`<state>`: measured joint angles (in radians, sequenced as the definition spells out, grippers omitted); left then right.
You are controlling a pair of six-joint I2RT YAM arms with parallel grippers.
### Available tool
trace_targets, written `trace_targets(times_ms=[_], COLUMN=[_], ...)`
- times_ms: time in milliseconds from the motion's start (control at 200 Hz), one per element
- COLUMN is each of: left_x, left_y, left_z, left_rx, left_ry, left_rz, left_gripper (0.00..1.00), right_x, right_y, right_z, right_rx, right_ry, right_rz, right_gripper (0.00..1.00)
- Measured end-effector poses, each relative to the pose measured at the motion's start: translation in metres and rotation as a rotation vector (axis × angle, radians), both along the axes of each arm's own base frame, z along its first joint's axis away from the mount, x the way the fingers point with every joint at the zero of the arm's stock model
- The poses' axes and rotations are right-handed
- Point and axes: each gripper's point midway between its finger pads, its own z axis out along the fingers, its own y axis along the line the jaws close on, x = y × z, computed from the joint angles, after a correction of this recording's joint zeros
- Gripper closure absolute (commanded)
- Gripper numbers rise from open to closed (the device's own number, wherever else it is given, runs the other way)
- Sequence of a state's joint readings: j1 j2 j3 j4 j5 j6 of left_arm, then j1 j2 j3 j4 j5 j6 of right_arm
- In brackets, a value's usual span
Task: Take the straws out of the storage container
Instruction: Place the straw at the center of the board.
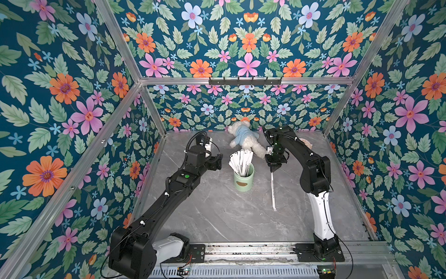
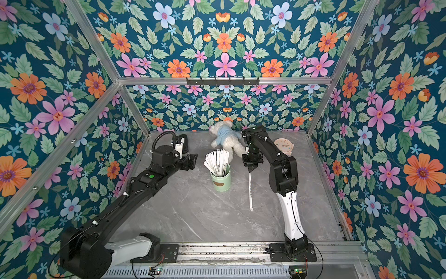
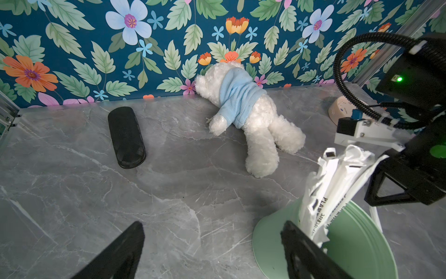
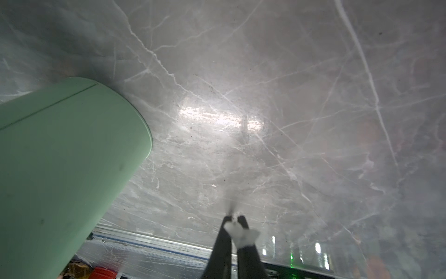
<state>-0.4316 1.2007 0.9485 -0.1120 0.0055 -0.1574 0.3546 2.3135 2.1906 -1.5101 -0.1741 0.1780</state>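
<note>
downward, right hand (image 1: pixel 272 170) on straw (image 1: pixel 273 190)

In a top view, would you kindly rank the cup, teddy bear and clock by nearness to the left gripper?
1. Cup, beside the left gripper.
2. Teddy bear, farther back, middle.
3. Clock, back on the right side.

The left arm (image 1: pixel 169 193) and right arm (image 1: pixel 313 169) are boxy and matte black, each with a white shell (image 1: pixel 321 217) on the link nearest its base, white cable clips (image 1: pixel 166 194), a ribbed black hose (image 3: pixel 337 64), green lights (image 1: pixel 186 176), and a black-fingered left gripper (image 3: pixel 212 225) and right gripper (image 4: pixel 234 217).
</note>
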Motion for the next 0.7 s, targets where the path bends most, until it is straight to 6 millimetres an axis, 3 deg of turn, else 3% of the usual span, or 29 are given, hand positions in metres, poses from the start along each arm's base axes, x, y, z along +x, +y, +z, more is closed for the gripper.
trace_targets(times_ms=[205,525,615,700], left_x=[0.001,0.001,0.001,0.001], left_y=[0.000,0.000,0.000,-0.001], left_z=[-0.002,-0.003,-0.004,-0.005], left_rx=[0.006,0.011,0.013,0.014], left_ry=[0.003,0.003,0.007,0.008], left_rz=[0.000,0.001,0.001,0.001], left_gripper=[0.09,0.09,0.09,0.09], right_x=[0.008,0.011,0.008,0.000], right_y=[0.001,0.000,-0.001,-0.003], right_z=[-0.013,-0.016,-0.005,0.018], right_rx=[-0.011,-0.018,-0.006,0.019], right_ry=[-0.001,-0.022,-0.058,-0.132], right_rz=[-0.003,-0.021,-0.023,-0.024], right_gripper=[0.84,0.82,0.81,0.80])
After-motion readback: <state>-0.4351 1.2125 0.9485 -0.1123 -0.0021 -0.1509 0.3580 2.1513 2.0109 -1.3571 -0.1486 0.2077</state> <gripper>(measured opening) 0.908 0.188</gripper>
